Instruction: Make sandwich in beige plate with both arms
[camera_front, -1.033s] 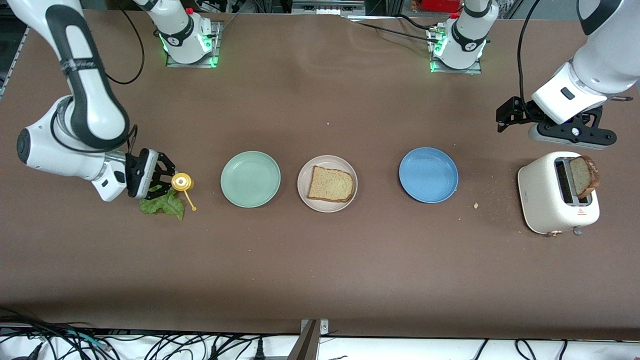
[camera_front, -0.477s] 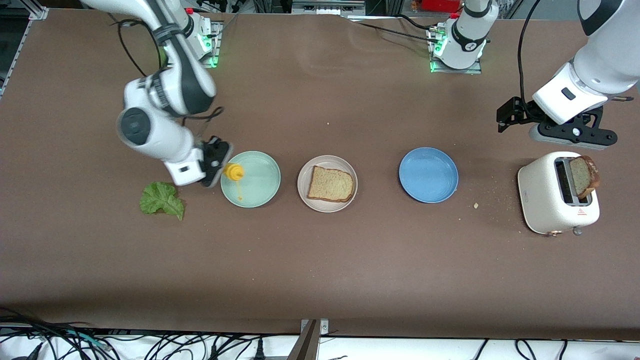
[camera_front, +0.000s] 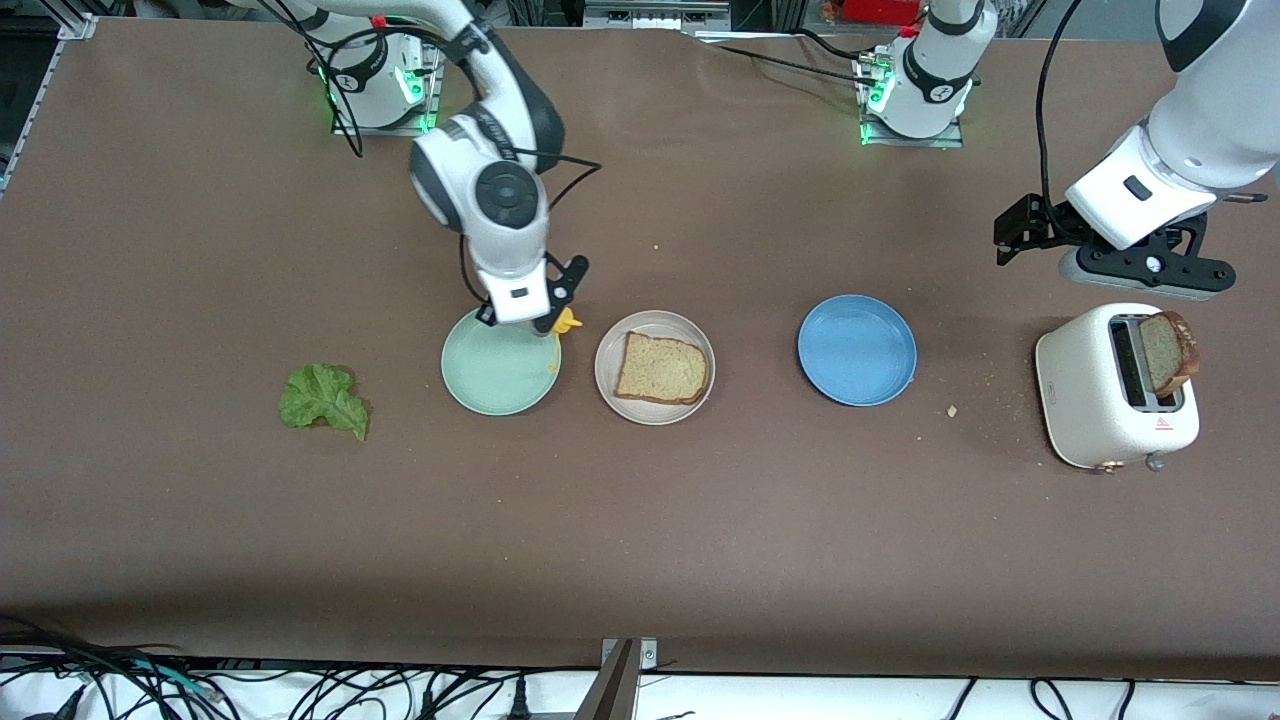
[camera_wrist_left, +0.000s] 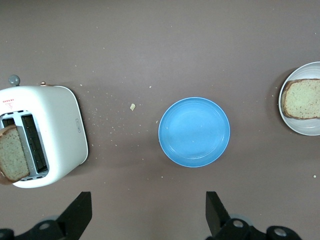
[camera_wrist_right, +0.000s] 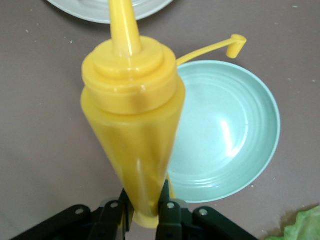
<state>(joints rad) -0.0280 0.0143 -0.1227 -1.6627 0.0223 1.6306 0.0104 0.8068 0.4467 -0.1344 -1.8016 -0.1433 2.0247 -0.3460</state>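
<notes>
The beige plate (camera_front: 604, 378) sits mid-table with one bread slice (camera_front: 660, 368) on it. A second bread slice (camera_front: 1168, 352) stands in the white toaster (camera_front: 1085, 390). The green lettuce leaf (camera_front: 322, 398) lies on the table toward the right arm's end. My right gripper (camera_front: 553, 318) is shut on a yellow squeeze bottle (camera_front: 568, 321), over the edge of the mint-green plate (camera_front: 495, 372). The right wrist view shows the bottle (camera_wrist_right: 132, 125) clamped in the gripper (camera_wrist_right: 145, 200), its cap hanging open on a tether. My left gripper (camera_front: 1145, 268) waits open and empty over the table beside the toaster.
A blue plate (camera_front: 856, 350) lies between the beige plate and the toaster; it also shows in the left wrist view (camera_wrist_left: 194, 131) with the toaster (camera_wrist_left: 55, 130). Crumbs lie around the toaster. The mint-green plate (camera_wrist_right: 225, 135) holds nothing.
My right arm has carried the yellow bottle from beside the lettuce, across the mint-green plate, to that plate's edge next to the beige plate. The left arm has not moved.
</notes>
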